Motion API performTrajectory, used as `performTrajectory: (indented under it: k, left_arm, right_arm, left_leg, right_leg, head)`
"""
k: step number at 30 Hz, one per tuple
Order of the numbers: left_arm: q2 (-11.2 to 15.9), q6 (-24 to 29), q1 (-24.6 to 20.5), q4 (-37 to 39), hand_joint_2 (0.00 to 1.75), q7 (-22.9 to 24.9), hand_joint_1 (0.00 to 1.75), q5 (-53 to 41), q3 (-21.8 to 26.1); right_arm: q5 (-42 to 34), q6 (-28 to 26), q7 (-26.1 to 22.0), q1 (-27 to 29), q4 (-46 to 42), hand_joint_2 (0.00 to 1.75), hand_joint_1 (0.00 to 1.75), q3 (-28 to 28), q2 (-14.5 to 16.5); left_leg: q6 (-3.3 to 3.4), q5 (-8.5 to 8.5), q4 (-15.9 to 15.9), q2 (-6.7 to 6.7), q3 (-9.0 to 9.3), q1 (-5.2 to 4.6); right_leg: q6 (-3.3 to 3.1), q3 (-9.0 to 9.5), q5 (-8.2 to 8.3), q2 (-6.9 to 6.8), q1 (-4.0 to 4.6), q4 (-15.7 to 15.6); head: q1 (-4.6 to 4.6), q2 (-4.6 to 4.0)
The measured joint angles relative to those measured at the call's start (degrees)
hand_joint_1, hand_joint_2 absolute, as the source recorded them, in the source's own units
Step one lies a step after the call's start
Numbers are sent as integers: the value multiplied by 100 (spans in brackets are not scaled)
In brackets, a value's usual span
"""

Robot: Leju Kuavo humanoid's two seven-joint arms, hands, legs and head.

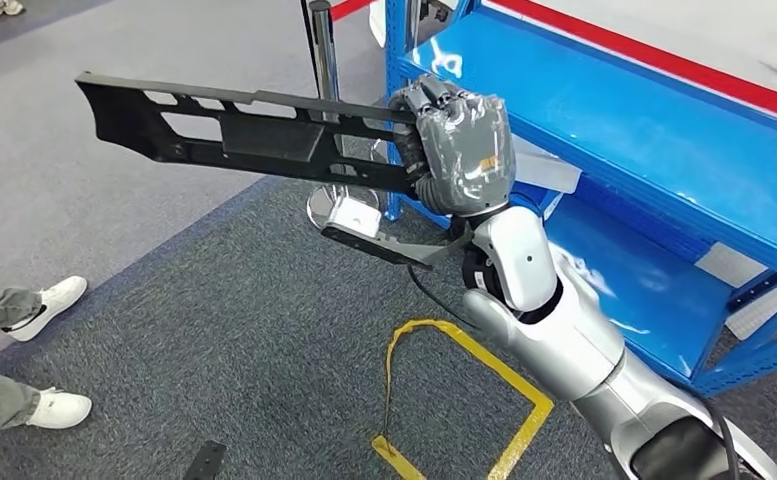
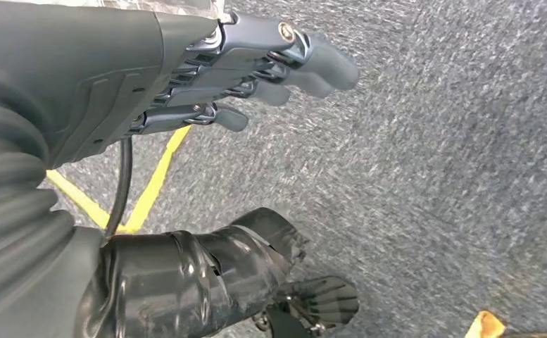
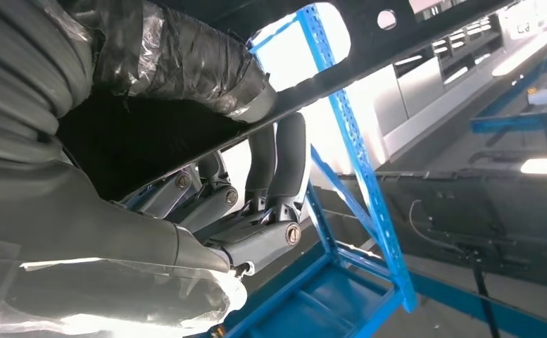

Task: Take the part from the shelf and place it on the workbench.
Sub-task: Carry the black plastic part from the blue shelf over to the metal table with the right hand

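**Blue shelf over grey carpet**

The blue metal shelf (image 1: 654, 120) stands at the right on grey carpet (image 1: 244, 340), with a pale flat piece (image 1: 549, 170) lying on its lower deck (image 1: 654, 290). Yellow tape (image 1: 484, 400) marks an angled outline on the carpet just beside the shelf. A chrome stand's round base (image 1: 339, 205) rests on the floor near the shelf's corner post.

— Where do we stand?
— Shelf (image 1: 664, 130) on our right; our right hand (image 1: 459, 150) before it holds the part (image 1: 244, 135) reaching left over the carpet (image 1: 214, 330).
— And the floor?
— Tape (image 1: 464, 400) below; a person's shoes (image 1: 54, 350) far left.
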Motion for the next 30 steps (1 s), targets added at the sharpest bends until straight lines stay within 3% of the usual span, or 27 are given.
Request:
performTrajectory:
  k: [4,6,8,9,10,12,13,15,18,19,21,23,25,26,27,29,30]
  left_arm:
    - [1,-27,18,0,175,-1,0,10,-2]
    - [4,-28,9,0,175,-2,0,11,-2]
    - [8,-29,11,0,175,0,0,10,-3]
    - [8,-31,17,0,175,0,0,10,-4]
    - [7,-33,23,0,175,0,0,10,-5]
    - [7,-36,28,0,175,0,0,10,-6]
    - [8,-34,25,0,175,0,0,10,-7]
    - [13,-31,11,0,175,-2,0,10,-8]
    - [30,-28,14,0,175,-3,0,11,-10]
    - [36,-28,23,0,175,-4,0,11,-10]
    - [42,-28,25,0,175,-7,0,11,-11]
    - [42,-10,20,0,175,-10,0,9,-15]
    - [42,63,25,0,175,-8,0,0,-23]
    - [42,119,28,0,175,-1,0,-1,-26]
    - [42,186,28,0,175,12,0,3,-28]
    - [35,344,29,1,175,63,0,20,-30]
    - [31,417,21,2,175,94,0,24,-31]
  right_arm:
    - [3,-2,-1,-1,3,175,175,0,10]
    - [-15,4,-1,-7,3,175,175,0,14]
    - [-50,12,-7,-9,4,175,175,0,15]
    - [-65,17,-12,-6,6,175,175,1,15]
    - [-74,21,-17,-4,8,175,175,3,15]
    - [-84,25,-21,-6,10,175,175,7,22]
    - [-88,26,-21,-13,10,175,175,9,26]
    - [-91,27,-20,-27,10,175,175,9,37]
    - [-93,34,-19,-28,15,175,175,10,43]
    - [-94,34,-19,-23,18,175,175,11,43]
    - [-95,31,-20,-20,21,175,175,11,43]
    - [-98,26,-21,-9,26,175,175,11,42]
    - [-99,22,-28,13,32,175,175,13,38]
    - [-97,22,-32,19,35,175,175,14,36]
    - [-96,22,-36,21,38,175,175,16,35]
    - [-94,22,-33,21,43,175,175,19,34]
    - [-97,24,-31,25,44,175,175,23,37]
  left_leg:
    - [-106,-104,168,69,-62,17]
    - [-180,-302,747,157,-368,41]
    - [-221,-453,1424,188,-821,67]
    - [-223,-408,1563,192,-966,73]
    - [-215,-240,1458,195,-987,75]
    - [-175,257,758,210,-744,68]
    - [-144,424,401,220,-579,42]
    - [-66,433,-3,237,-354,-17]
    - [49,314,-222,224,-150,-43]
    - [85,283,-289,214,-41,-38]
    - [157,191,-366,194,189,-30]
    - [209,60,-381,179,369,-33]
    - [210,-71,-370,149,530,-36]
    - [206,-145,-357,132,620,-37]
    - [199,-226,-339,117,710,-36]
    - [158,-421,-264,89,831,-39]
    - [124,-508,-216,76,843,-42]
  right_leg:
    - [-85,94,-31,-22,-25,-57]
    - [-123,184,-85,-46,-31,-72]
    - [-130,268,-161,-63,-24,-72]
    - [-128,317,-205,-69,-21,-72]
    - [-125,380,-255,-73,-19,-72]
    - [-109,531,-373,-83,-18,-89]
    - [-89,596,-425,-86,-12,-112]
    - [-43,675,-482,-86,-10,-209]
    - [36,797,-422,-100,-11,-255]
    - [56,793,-382,-102,-16,-144]
    - [70,480,-416,-89,-17,385]
    - [80,-81,-647,-77,-9,1069]
    - [91,-479,-866,-75,-6,1274]
    - [90,-552,-822,-75,-5,1130]
    - [83,-554,-636,-73,-5,865]
    - [47,-501,100,-61,6,200]
    - [21,-486,393,-52,16,-1]
  head:
    - [-8,0]
    - [-23,0]
    - [-28,0]
    - [-30,0]
    - [-28,0]
    - [-25,0]
    - [-25,0]
    - [-32,0]
    - [-37,0]
    - [-35,0]
    - [-26,0]
    - [-12,0]
    - [-9,0]
    - [-8,0]
    - [-7,0]
    - [-5,0]
    - [-11,0]
